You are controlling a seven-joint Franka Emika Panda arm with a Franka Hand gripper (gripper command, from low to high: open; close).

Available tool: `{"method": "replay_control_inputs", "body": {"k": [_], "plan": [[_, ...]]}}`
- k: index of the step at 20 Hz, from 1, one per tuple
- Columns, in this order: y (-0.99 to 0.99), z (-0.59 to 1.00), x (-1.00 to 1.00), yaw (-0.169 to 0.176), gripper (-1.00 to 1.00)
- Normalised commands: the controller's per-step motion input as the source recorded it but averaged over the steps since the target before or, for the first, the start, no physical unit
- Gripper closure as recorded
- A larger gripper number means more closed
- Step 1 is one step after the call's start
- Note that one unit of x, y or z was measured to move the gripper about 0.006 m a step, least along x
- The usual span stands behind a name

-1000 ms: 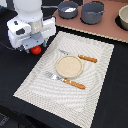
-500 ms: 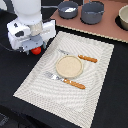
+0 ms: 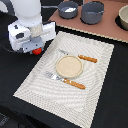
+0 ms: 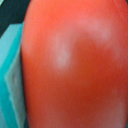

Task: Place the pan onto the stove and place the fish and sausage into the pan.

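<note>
Pincer (image 3: 36, 49) apparently grips the sausage (image 4: 75, 65) (filling wrist view)

Readable text: none in either view.
Labels, brands, numbers, signs: none legible on any object; pictures too blurred.

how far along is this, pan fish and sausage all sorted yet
Mostly done, not finished. The pan sits on the stove, and something white inside it looks like the fish. In hand: the sausage fills the wrist view, and a red bit shows under the tool at the placemat's edge, so it looks gripped. Left: carry it over and drop it in the pan.
</note>
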Motion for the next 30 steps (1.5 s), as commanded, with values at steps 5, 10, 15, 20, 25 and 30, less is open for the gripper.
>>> {"method": "replay_control_inputs", "body": {"k": [5, 10, 15, 20, 25, 30], "plan": [[0.80, 1.00, 0.20, 0.000, 1.00], [0.92, 0.87, 0.24, 0.004, 1.00], [0.87, 0.59, 0.31, 0.003, 1.00], [0.86, 0.27, 0.35, 0.000, 1.00], [0.86, 0.22, 0.32, 0.000, 1.00], [0.87, 0.19, 0.31, 0.003, 1.00]]}}
